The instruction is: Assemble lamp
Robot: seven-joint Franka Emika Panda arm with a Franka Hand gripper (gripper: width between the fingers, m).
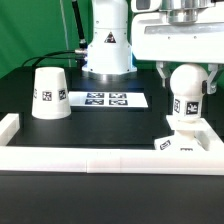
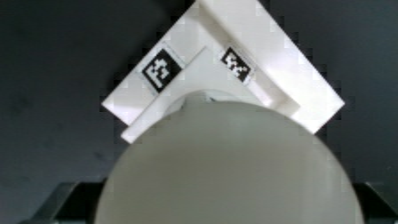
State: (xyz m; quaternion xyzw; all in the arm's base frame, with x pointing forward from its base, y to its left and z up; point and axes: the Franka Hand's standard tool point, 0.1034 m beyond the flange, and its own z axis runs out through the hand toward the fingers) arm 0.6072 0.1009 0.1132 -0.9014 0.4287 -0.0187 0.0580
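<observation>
The round-headed bulb [image 1: 186, 92] stands upright on the flat square base [image 1: 180, 144] at the exterior view's right. My gripper [image 1: 186, 76] comes down from above, its fingers [image 1: 163, 70] on either side of the bulb's head, shut on it. In the wrist view the bulb's head [image 2: 217, 160] fills the space between the gripper's [image 2: 214, 208] two dark fingers, with the tagged base [image 2: 267, 80] beneath it. The tapered shade [image 1: 50, 92] stands mouth down on the table at the exterior view's left, apart from the gripper.
The marker board [image 1: 105, 99] lies flat between the shade and the bulb. A long white border rail [image 1: 100, 160] runs along the table's front and up both sides. The arm's white pedestal [image 1: 107, 50] stands behind the marker board.
</observation>
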